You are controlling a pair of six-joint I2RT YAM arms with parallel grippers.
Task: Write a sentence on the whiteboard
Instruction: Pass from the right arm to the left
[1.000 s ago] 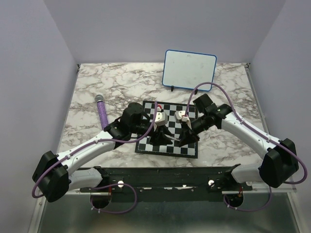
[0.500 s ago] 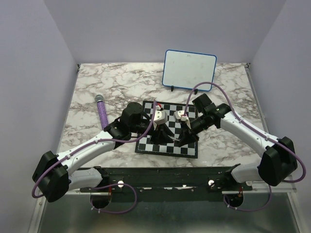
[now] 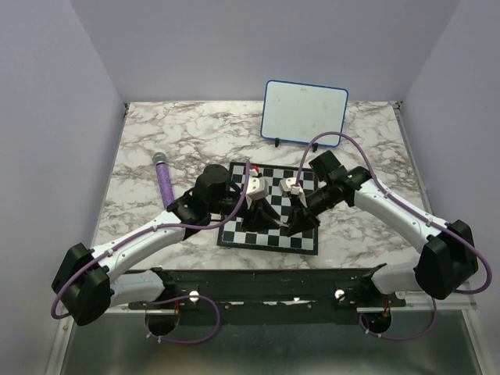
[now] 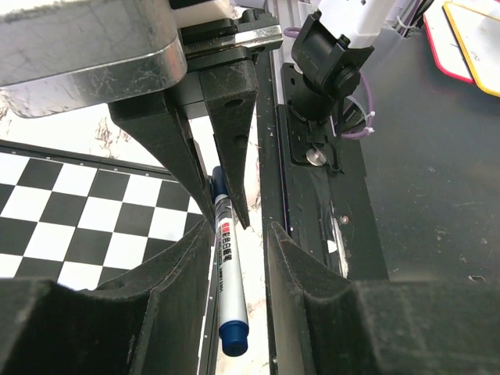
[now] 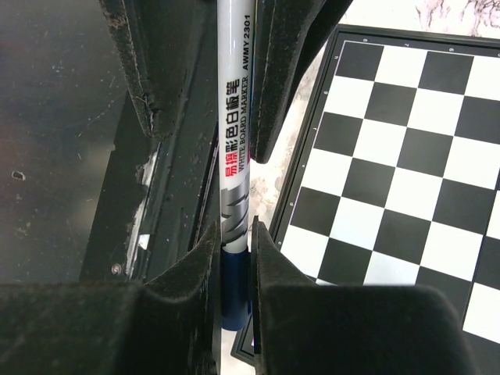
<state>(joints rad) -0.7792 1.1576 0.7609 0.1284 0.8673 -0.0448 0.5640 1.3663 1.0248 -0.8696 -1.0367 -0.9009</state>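
- Top view: the whiteboard (image 3: 305,113) stands propped at the back of the marble table (image 3: 195,133), well apart from both arms. Any writing on it is too faint to read. The left gripper (image 3: 262,217) and right gripper (image 3: 295,222) meet well above the chessboard (image 3: 269,173). A purple cylinder (image 3: 164,181) lies off to the left.
- Left wrist: the left jaws straddle a white marker (image 4: 226,266) with a blue cap. A gap shows on one side, so they are parted, not clamped.
- Right wrist: the right jaws are pressed tight on the marker's blue end, just beside the chessboard's edge.
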